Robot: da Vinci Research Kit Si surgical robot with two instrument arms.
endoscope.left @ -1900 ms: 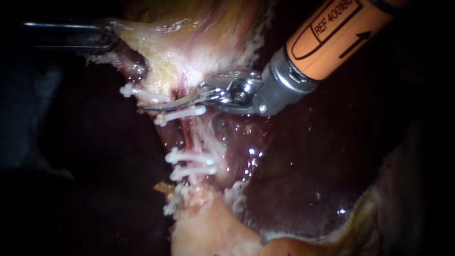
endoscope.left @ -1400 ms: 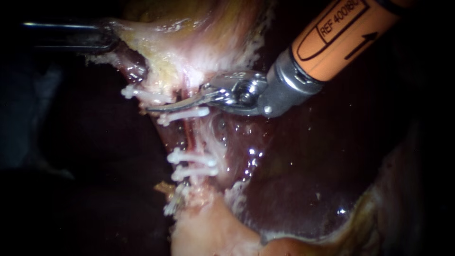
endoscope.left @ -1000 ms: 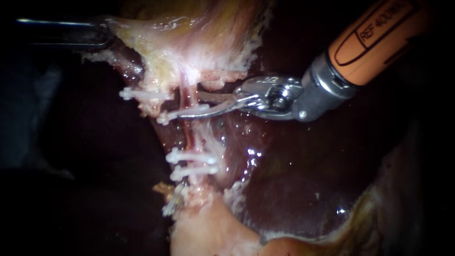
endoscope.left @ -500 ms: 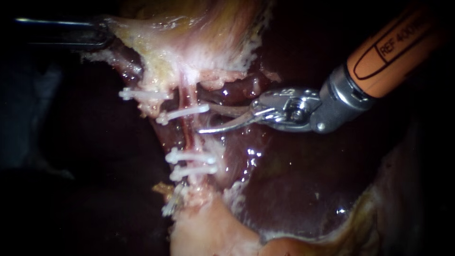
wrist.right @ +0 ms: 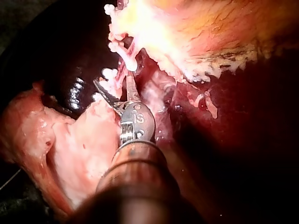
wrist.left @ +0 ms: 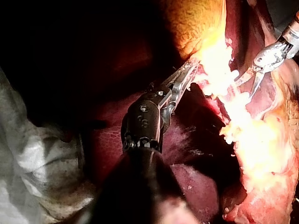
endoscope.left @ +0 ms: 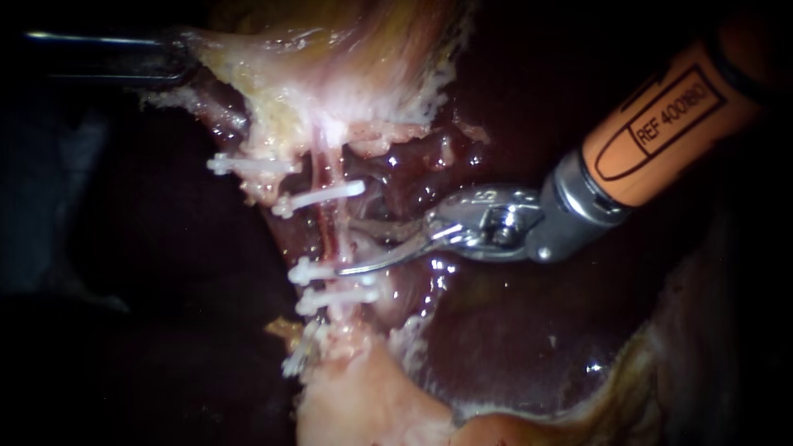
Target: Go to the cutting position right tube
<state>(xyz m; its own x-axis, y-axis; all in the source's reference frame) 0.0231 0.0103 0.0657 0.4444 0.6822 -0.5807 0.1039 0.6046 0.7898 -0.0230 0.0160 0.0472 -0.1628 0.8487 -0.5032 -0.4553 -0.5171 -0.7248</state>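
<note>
Left instrument (endoscope.left: pixel 186 70) is gripping pale tissue (endoscope.left: pixel 273 91) upper left; right instrument (endoscope.left: pixel 345 246) is holding blades apart, empty, at the clipped tube (endoscope.left: pixel 329 235), risking snagging the clip (endoscope.left: pixel 310 271) below.

The right tube (endoscope.left: pixel 329 235) is a thin, reddish-pink strand, wet and glistening, stretched nearly upright. Its upper end runs into the pale yellow-white gallbladder (endoscope.left: pixel 330 74); its lower end sinks into pale pink tissue. One upper clip (endoscope.left: pixel 318 196), white, crosses it high up, slightly tilted. Two lower clips (endoscope.left: pixel 332 272), also white, lie across it close together and roughly level. The stretch between the upper clip and the lower pair is bare and whole. The dark, shiny liver (endoscope.left: pixel 512 330) lies just beside it.
</note>
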